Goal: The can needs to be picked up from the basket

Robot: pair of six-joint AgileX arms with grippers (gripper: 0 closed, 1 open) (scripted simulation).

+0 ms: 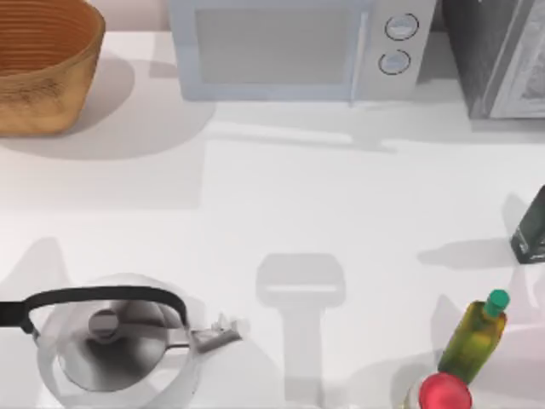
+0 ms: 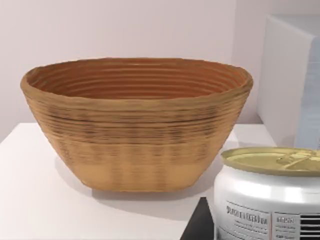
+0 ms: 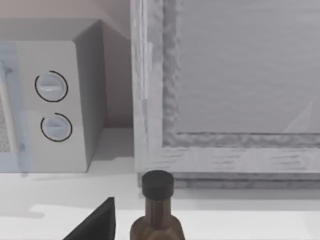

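A large round orange-brown wicker basket point(image 2: 137, 125) with ribbed inner walls stands upright on the white table point(image 2: 35, 200). Close to the camera, a short silvery-white can point(image 2: 267, 200) with a dull yellowish-olive pull-tab top (label and barcode on its side) sits outside the basket. A pale boxy appliance point(image 2: 292, 75) stands behind the can.

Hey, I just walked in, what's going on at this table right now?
A two-arm AgileX rig is after the can. In the left wrist view, the can sits right up against the left end effector. It is outside the wicker basket, which stands upright on the white table behind it. Whether the can is actually gripped can't be told. The right arm is idle toward the table's right, facing the large grey framed box.
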